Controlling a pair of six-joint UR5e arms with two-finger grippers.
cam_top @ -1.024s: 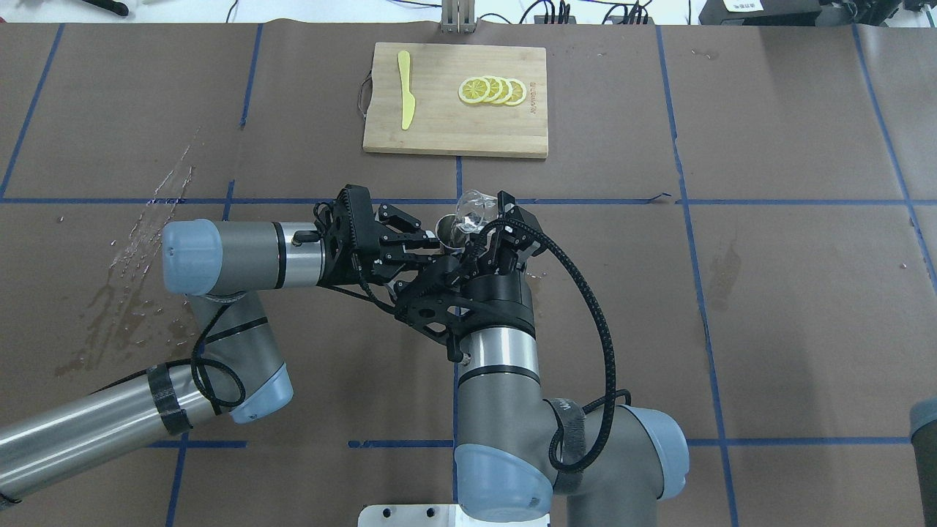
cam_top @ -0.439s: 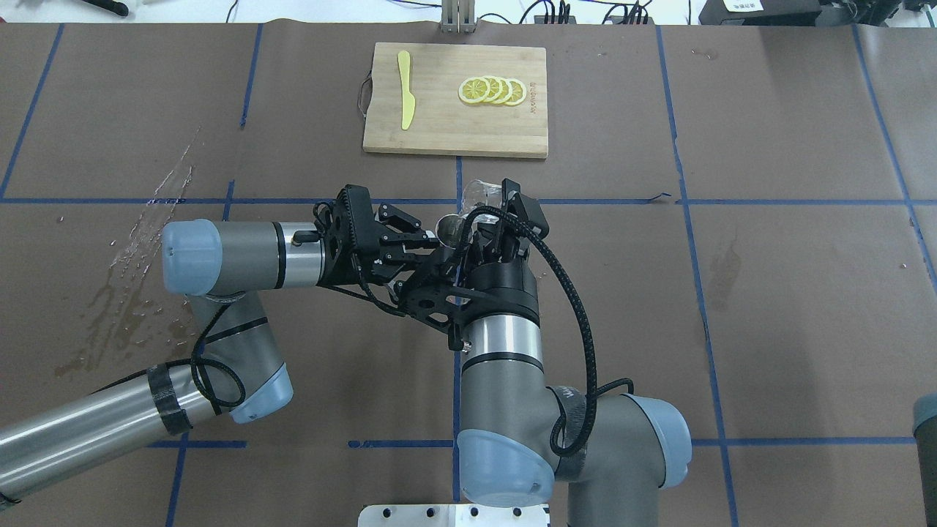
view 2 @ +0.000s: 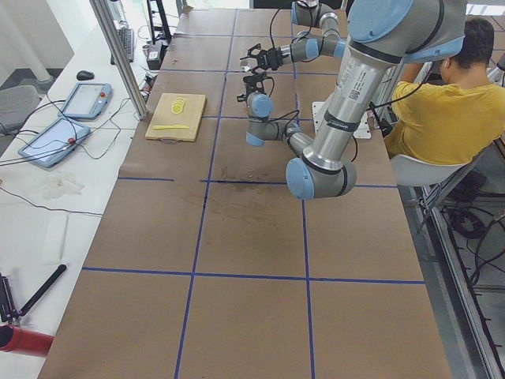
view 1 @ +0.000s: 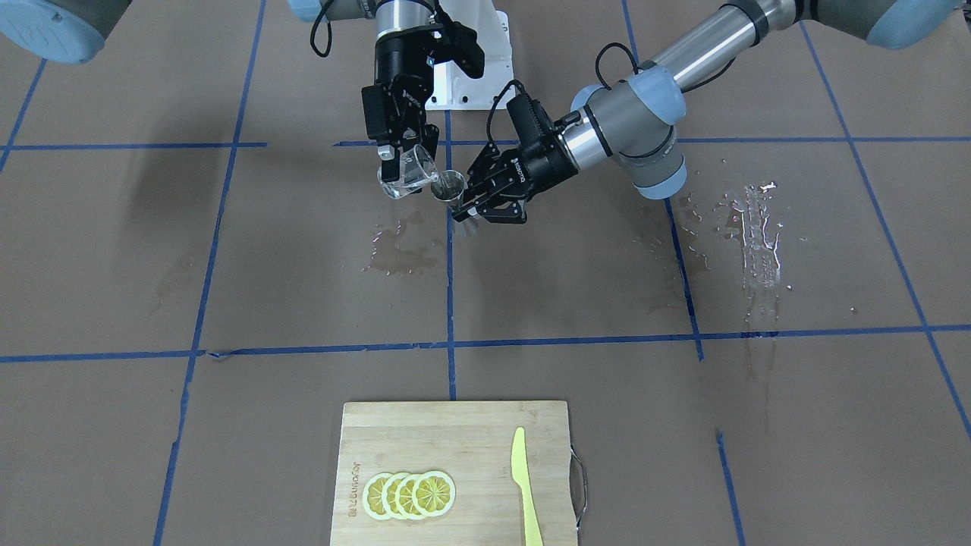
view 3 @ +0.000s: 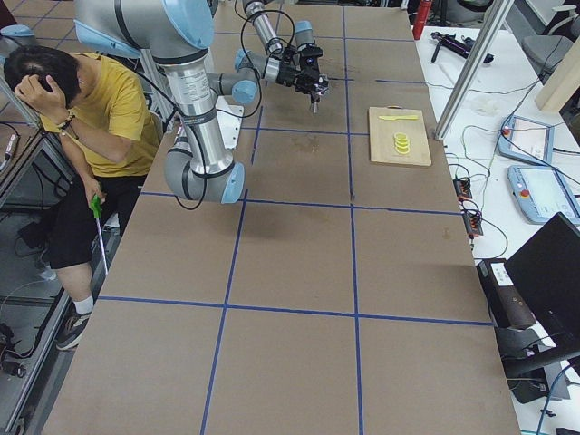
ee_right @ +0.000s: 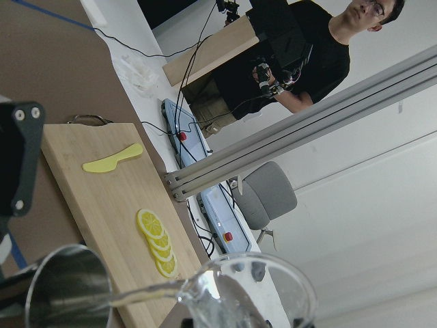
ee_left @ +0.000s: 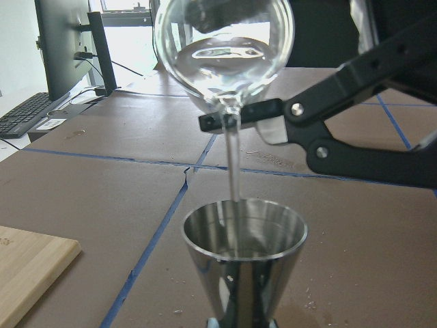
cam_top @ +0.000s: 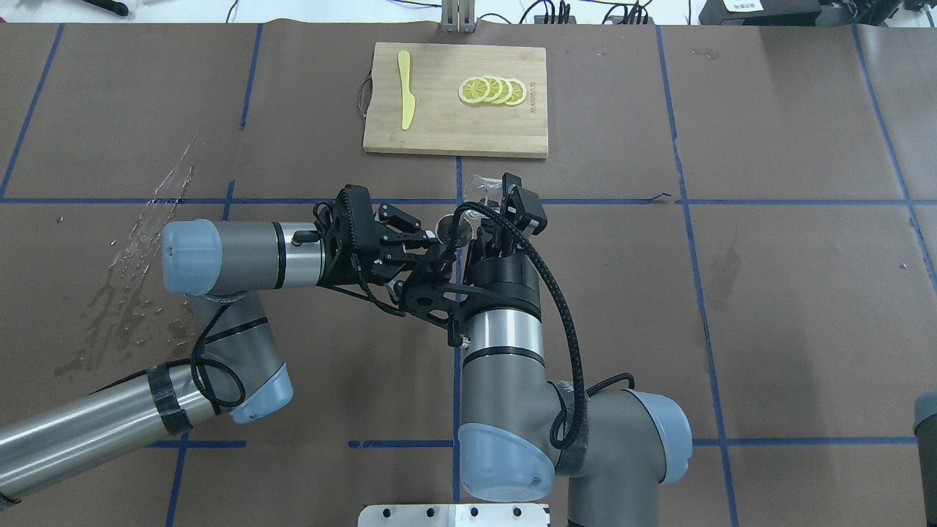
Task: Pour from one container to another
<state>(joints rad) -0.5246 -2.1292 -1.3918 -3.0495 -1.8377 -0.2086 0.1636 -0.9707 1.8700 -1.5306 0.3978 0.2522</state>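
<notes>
The clear glass cup (view 1: 404, 178) is tipped over on its side in my right gripper (view 1: 400, 161), which is shut on it. A thin stream of clear liquid (ee_left: 233, 164) runs from its lip (ee_left: 229, 102) down into the steel jigger (ee_left: 244, 249). My left gripper (view 1: 464, 203) is shut on the jigger (view 1: 448, 185) and holds it upright above the table. From overhead the glass (cam_top: 483, 190) sits just beyond and right of the jigger (cam_top: 448, 228). In the right wrist view the glass rim (ee_right: 252, 287) and jigger mouth (ee_right: 65, 287) are side by side.
A wooden cutting board (cam_top: 439, 132) at the far middle carries lemon slices (cam_top: 492, 91) and a yellow knife (cam_top: 405, 88). Wet patches (view 1: 398, 254) lie under the pour and more spill (view 1: 758, 235) on my left side. A seated person (view 2: 442, 118) is behind the base.
My right wrist has turned further, tipping the glass more steeply and shifting it slightly toward the cutting board. The left arm and jigger have stayed still.
</notes>
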